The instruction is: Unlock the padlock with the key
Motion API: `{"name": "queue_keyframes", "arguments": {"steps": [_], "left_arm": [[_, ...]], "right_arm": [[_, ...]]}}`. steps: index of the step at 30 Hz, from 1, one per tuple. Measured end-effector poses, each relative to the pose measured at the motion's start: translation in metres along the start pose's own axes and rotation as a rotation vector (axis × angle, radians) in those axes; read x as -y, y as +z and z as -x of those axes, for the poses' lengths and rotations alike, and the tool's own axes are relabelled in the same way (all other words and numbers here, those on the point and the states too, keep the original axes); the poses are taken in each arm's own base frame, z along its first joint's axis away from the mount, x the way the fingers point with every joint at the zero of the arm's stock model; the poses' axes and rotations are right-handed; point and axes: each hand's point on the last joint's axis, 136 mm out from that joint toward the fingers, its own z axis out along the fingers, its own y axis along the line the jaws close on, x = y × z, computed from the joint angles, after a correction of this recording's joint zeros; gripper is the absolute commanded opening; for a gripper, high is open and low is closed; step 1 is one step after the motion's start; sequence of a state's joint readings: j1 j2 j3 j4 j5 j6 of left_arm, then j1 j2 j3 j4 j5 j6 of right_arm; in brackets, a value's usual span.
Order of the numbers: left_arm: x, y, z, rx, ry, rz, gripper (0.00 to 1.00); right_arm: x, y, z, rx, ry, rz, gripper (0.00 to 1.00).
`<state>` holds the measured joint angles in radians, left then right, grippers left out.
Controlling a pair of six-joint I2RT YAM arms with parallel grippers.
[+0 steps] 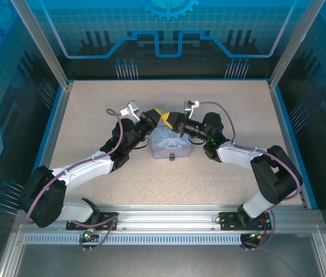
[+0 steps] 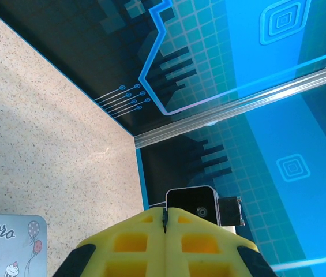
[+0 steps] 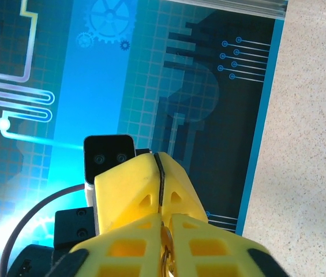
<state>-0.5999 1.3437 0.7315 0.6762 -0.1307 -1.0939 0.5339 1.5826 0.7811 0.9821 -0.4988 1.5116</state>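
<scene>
My two grippers meet tip to tip above the back of the lavender cartoon tin [image 1: 171, 143]. The right gripper [image 3: 164, 224] is shut on the small brass key [image 3: 166, 255], whose round head and ring show between its yellow fingers. The left gripper [image 2: 164, 214] is shut too, with a thin dark sliver pinched at its tips that looks like the key's blade seen edge-on. In the top view the left gripper [image 1: 158, 113] and right gripper [image 1: 170, 119] touch. A tiny dark padlock [image 1: 173, 156] sits at the tin's front edge.
The tin's corner [image 2: 7, 242] lies below the left gripper. The speckled table [image 1: 93, 115] is bordered by blue rails and patterned blue walls. The right wrist camera housing [image 2: 193, 203] sits just beyond the left fingertips.
</scene>
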Motion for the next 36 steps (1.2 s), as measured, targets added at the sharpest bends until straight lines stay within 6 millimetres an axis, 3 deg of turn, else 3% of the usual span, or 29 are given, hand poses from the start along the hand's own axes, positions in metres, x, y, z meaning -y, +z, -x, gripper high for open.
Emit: {"name": "queue_keyframes", "arguments": {"steps": [8,11,13,16,23,26,30,36], "left_arm": [[0.0,0.0,0.0,0.002,0.0,0.002,0.03],[-0.003,0.0,-0.002,-0.004,0.006,0.013,0.45],[-0.005,-0.001,-0.001,-0.003,0.007,0.024,0.59],[-0.006,-0.007,0.002,0.002,0.033,0.051,0.73],[0.013,-0.04,0.036,0.04,0.104,0.097,0.88],[0.021,-0.051,0.038,0.008,0.162,0.128,0.97],[0.011,-0.062,0.021,-0.109,0.24,0.189,0.99],[-0.041,-0.083,-0.032,-0.324,0.296,0.282,0.99]], "right_arm": [[0.001,-0.001,0.001,0.001,0.003,0.001,0.0],[0.004,-0.003,0.0,-0.001,0.002,-0.006,0.0],[0.009,-0.008,0.0,0.003,0.0,-0.028,0.0],[0.016,-0.018,0.002,0.016,-0.011,-0.065,0.0],[0.022,-0.042,0.004,0.028,-0.073,-0.164,0.0],[0.027,-0.055,0.002,0.021,-0.113,-0.232,0.0],[0.042,-0.075,0.001,0.011,-0.155,-0.343,0.0],[0.073,-0.103,0.004,0.026,-0.152,-0.471,0.0]]}}
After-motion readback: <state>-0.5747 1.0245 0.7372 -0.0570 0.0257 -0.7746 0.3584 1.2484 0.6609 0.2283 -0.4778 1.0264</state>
